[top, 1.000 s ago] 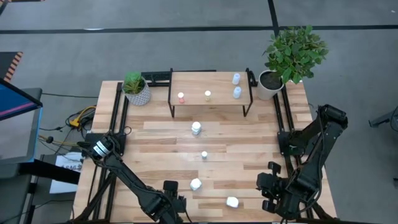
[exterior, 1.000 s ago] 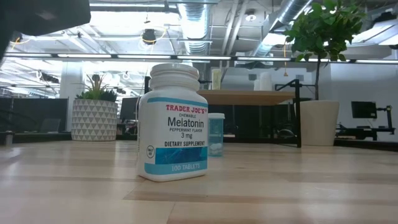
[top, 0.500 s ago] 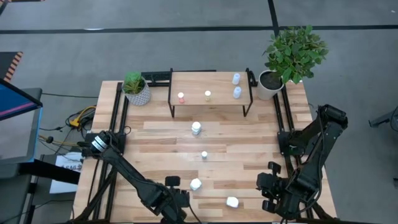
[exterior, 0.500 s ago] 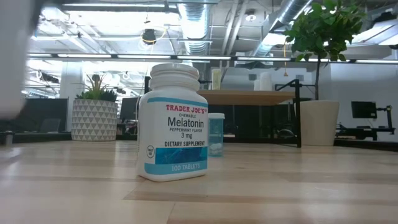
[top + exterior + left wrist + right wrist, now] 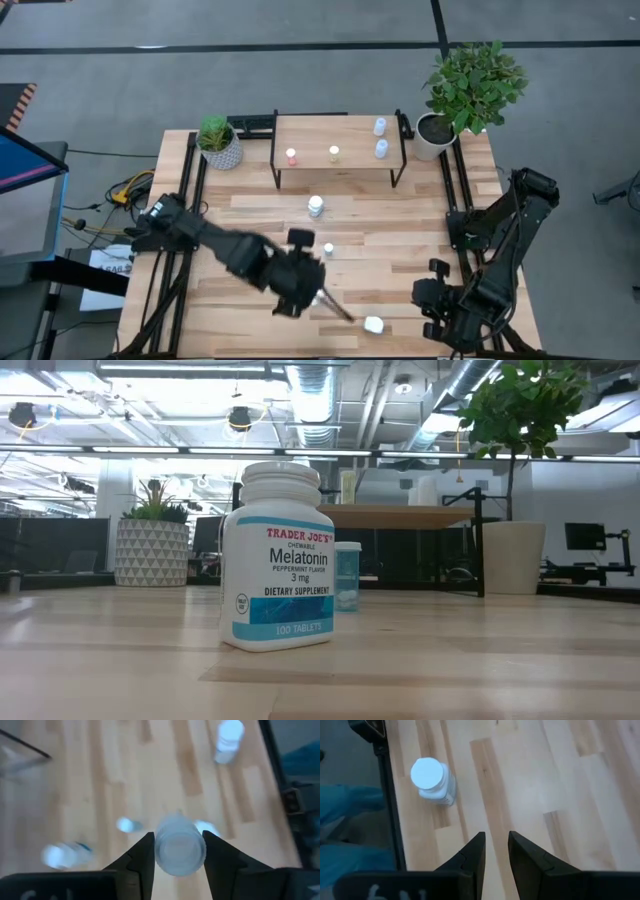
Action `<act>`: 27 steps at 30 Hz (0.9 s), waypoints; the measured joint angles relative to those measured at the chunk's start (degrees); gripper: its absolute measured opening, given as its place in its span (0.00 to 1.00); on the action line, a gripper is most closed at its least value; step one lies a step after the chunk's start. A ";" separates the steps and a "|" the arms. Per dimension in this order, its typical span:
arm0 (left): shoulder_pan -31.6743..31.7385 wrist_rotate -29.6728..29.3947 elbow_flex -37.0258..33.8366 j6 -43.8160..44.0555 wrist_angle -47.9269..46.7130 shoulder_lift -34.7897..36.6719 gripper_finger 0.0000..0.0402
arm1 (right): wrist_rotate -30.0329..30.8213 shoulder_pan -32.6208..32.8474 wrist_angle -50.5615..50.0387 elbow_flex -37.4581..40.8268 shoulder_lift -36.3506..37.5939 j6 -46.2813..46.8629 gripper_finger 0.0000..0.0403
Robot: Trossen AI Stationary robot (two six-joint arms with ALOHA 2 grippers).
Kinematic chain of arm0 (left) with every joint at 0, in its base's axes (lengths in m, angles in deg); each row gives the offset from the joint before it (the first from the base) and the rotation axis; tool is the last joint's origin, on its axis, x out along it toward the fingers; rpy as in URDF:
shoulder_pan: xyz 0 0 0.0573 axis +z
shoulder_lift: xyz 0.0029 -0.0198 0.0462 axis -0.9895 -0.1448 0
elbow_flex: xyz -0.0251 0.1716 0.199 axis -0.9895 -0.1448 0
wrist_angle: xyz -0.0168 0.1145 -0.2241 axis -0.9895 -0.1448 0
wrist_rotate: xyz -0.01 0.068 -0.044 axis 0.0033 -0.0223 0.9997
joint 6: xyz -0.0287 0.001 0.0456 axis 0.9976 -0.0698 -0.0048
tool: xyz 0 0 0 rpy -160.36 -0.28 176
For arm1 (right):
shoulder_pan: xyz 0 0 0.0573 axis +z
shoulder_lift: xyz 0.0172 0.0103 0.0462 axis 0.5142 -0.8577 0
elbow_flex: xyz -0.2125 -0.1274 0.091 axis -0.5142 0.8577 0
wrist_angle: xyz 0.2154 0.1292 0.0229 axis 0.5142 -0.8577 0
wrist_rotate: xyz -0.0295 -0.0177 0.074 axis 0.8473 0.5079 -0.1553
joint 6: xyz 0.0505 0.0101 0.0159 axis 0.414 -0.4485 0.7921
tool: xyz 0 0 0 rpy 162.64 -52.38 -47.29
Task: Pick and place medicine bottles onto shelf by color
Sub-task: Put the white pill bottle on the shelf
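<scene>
Since the earlier frame, our left end effector [image 5: 175, 851] carried a white bottle [image 5: 179, 851], clamped upright, inward over the surface [image 5: 420, 220]; the shelf [image 5: 340, 138] lies ahead, farther from us than the half-open, empty right end effector [image 5: 494, 851].

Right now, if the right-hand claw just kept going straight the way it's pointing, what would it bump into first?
Probably just the bare wooden tabletop. The right gripper points down at open boards, nothing between its fingers. The nearest white bottle stands off to one side of that line, though depth is hard to judge.
</scene>
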 joint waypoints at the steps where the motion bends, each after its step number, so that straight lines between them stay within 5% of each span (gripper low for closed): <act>1: 1.27 -0.07 1.19 -2.30 -0.21 0.00 0.28 | 0.88 -0.13 -0.02 0.00 0.00 -0.78 0.26; 14: 21.22 3.72 10.51 -28.87 -0.43 -0.04 0.27 | 19.65 -9.87 -14.85 0.00 0.02 -5.18 0.27; 27: 40.89 11.93 10.91 -37.93 0.04 -0.07 0.27 | 21.36 -24.12 -26.63 0.00 0.02 -4.98 0.27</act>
